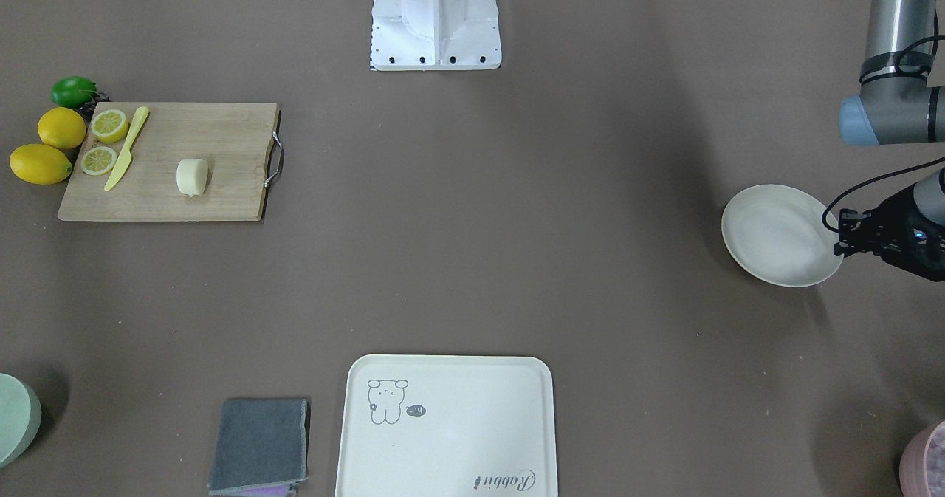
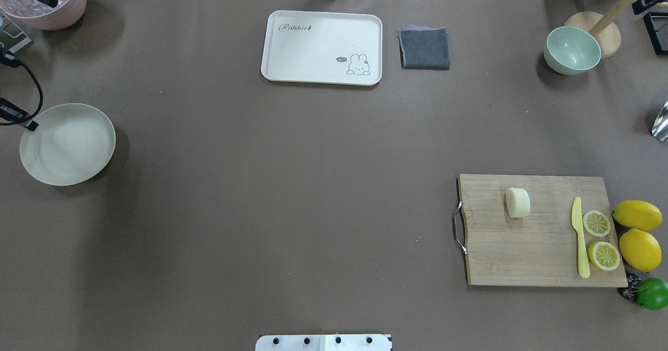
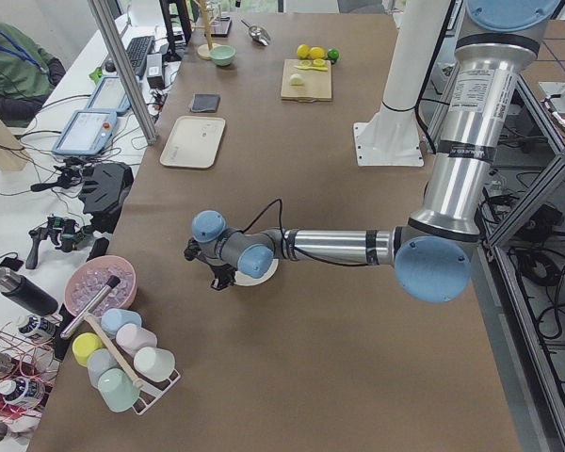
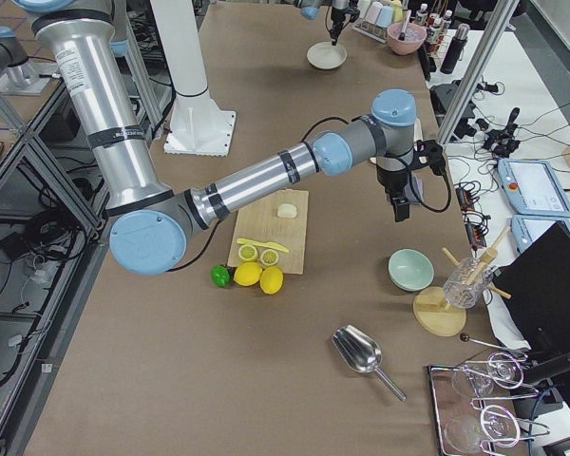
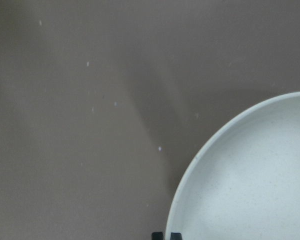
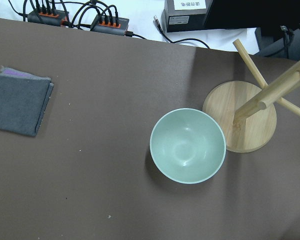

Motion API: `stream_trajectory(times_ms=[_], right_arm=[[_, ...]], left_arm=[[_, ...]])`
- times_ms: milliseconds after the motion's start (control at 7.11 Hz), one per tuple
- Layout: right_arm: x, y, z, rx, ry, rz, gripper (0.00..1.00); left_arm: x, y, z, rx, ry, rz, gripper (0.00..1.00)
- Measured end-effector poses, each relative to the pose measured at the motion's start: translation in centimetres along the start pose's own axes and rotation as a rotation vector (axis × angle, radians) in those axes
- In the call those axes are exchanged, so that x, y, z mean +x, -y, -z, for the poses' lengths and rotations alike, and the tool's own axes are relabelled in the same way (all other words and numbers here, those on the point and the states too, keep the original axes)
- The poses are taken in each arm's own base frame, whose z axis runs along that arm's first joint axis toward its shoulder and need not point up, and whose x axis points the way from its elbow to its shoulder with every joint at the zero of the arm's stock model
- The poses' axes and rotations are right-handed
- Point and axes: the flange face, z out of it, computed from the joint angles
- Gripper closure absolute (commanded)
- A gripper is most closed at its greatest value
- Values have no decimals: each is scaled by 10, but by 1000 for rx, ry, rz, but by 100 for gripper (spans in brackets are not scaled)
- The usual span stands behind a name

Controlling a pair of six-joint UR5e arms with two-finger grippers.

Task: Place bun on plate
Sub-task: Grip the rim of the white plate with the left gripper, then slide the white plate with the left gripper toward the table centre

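Note:
The bun point(image 2: 517, 202) is a pale cream lump lying on a wooden cutting board point(image 2: 543, 252) at the robot's right; it also shows in the front view as the bun point(image 1: 193, 177). The round off-white plate point(image 2: 68, 143) lies flat at the far left with nothing on it. My left gripper point(image 5: 166, 235) points down at the plate's point(image 5: 250, 175) outer rim, its two tips close together astride the rim. In the right side view my right gripper point(image 4: 400, 211) hangs high above the green bowl point(image 6: 188, 145); it is wide open.
On the board lie a yellow knife point(image 2: 580, 239) and two lemon halves point(image 2: 596, 223), with whole lemons point(image 2: 637, 215) and a lime beside it. A cream tray point(image 2: 292, 53), a grey cloth point(image 2: 425, 48), a wooden stand point(image 6: 240, 117) and a pink bowl point(image 2: 52, 7) line the far edge.

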Motion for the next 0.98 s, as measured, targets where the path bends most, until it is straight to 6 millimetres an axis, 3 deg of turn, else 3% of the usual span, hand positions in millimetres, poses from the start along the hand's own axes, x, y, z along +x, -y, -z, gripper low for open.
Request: stream_trajectory(times_ms=[281,422,562,703,984], right_arm=[[-2,0,-2,-5,4,-7,0],[-4,-1,-4,-8,6,-6,0],[-7,-1,-7,-14,9,-2,0],[-10,-2,-10,-18,12,2,0],[-18,-1,-16,-28,16,7,0]], left_arm=[[17,42,49,71,-104,41,100],[41,67,72,106,-130,90,100],[77,91,92,136,-155,144,100],[125,110,105,156,-182,191,100],[240,136,100,190,-191,255,100]])
